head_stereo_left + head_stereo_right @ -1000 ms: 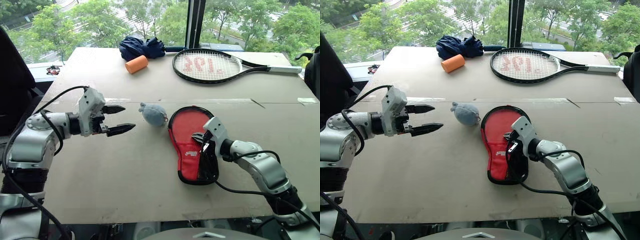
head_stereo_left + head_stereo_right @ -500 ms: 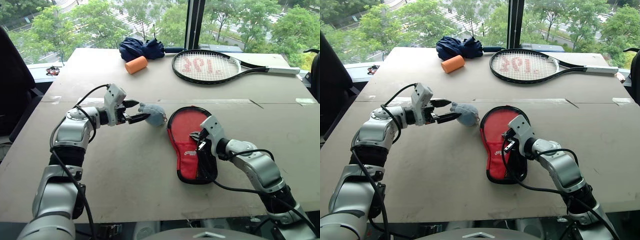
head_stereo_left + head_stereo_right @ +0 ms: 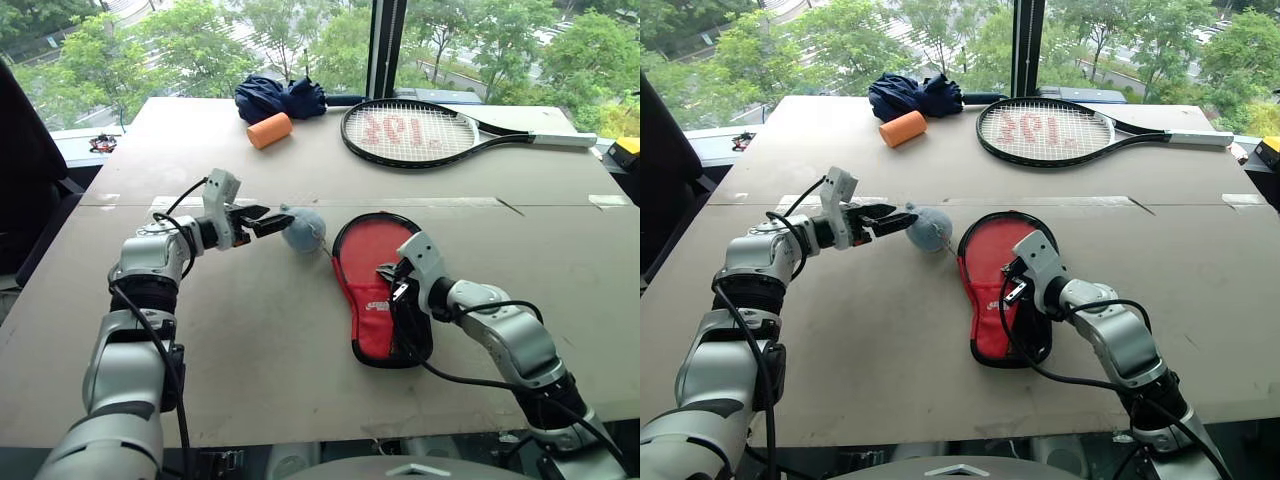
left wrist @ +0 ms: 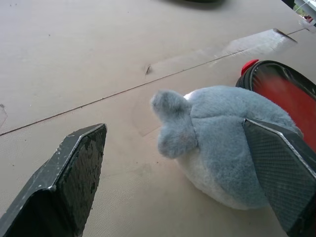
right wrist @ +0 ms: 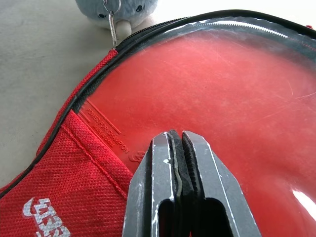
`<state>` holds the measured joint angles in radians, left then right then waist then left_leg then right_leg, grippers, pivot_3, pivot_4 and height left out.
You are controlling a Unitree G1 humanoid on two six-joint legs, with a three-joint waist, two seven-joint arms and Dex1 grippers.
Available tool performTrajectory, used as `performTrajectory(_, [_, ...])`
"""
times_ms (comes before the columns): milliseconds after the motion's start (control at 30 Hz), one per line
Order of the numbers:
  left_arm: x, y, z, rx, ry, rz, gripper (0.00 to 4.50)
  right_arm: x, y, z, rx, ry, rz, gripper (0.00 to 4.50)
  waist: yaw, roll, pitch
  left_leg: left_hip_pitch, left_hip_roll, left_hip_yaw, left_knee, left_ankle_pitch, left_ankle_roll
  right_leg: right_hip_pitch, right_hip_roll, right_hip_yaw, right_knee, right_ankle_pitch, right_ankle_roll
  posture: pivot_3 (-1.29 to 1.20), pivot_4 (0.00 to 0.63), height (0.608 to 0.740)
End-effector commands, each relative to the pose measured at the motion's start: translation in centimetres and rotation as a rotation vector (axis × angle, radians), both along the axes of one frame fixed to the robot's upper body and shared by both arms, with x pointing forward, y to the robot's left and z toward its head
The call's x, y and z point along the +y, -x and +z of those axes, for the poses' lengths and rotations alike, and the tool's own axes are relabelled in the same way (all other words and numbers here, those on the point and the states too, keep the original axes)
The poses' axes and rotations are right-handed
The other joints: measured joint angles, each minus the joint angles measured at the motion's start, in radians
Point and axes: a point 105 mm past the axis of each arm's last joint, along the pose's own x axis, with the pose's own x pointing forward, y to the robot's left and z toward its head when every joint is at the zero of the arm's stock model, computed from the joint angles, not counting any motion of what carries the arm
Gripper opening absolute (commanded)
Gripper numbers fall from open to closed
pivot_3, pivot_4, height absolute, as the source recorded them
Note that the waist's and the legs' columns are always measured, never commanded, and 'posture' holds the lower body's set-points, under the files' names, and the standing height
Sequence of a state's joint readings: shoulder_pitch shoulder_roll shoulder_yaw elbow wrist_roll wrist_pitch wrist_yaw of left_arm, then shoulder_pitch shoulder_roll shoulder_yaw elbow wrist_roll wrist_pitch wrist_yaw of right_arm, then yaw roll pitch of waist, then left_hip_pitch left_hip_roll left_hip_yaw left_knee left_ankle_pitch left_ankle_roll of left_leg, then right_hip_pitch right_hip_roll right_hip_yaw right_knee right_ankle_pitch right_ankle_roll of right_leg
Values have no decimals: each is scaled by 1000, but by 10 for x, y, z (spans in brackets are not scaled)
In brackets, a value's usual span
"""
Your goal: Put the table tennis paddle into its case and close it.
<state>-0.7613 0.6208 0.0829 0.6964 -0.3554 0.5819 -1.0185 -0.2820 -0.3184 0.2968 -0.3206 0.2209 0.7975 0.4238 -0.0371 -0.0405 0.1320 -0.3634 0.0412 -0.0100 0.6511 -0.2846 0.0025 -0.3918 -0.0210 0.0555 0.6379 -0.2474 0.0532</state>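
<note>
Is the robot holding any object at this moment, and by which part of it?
The right gripper is shut over the red front of the case. The left gripper is open at the ball charm, not gripping.

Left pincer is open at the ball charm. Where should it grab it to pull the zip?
Probably across the charm's round body, coming from its side away from the case. The left pincer already has one open finger over it; its ring faces the case.
</note>
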Motion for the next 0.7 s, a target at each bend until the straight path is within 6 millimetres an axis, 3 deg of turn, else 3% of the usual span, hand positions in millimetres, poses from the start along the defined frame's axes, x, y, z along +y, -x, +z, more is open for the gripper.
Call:
performTrajectory(33, [-4, 0, 11, 44, 113, 0, 4500, -5, 4, -22, 79, 53, -19, 67, -1, 0, 0, 0, 0, 0, 0, 0, 0, 0, 0, 0, 0, 0, 0, 0, 150, 740])
performTrajectory(300, [-25, 5, 4, 163, 212, -44, 4500, -5, 3, -22, 73, 58, -17, 67, -1, 0, 0, 0, 0, 0, 0, 0, 0, 0, 0, 0, 0, 0, 0, 0, 150, 740])
performTrajectory(433, [-30, 5, 0, 172, 222, -50, 3381, -5, 3, -22, 73, 57, -21, 0, -1, 0, 0, 1, 0, -1, 0, 0, 0, 0, 0, 0, 1, 0, 0, 0, 150, 740])
performTrajectory(467, [-31, 4, 2, 161, 230, -54, 2727, -5, 3, -22, 74, 57, -22, 0, -1, 0, 0, 1, 0, -1, 0, 0, 0, 0, 0, 0, 1, 0, 0, 0, 150, 740])
performTrajectory(633, [-32, 0, 11, 112, 252, -51, 309, -5, 3, -23, 77, 57, -23, 0, -1, 0, 0, 1, 0, -1, 0, 0, 0, 0, 0, 0, 1, 0, 0, 0, 150, 740])
performTrajectory(667, [-31, -1, 14, 93, 250, -51, 37, -5, 4, -23, 78, 58, -23, 0, -1, 0, 0, 1, 0, -1, 0, 0, 0, 0, 0, 0, 1, 0, 0, 0, 150, 740])
performTrajectory(700, [-31, -3, 17, 71, 245, -49, 37, -5, 4, -24, 80, 58, -23, 0, -1, 0, 0, 1, 0, -1, 0, 0, 0, 0, 0, 0, 1, 0, 0, 0, 150, 740])
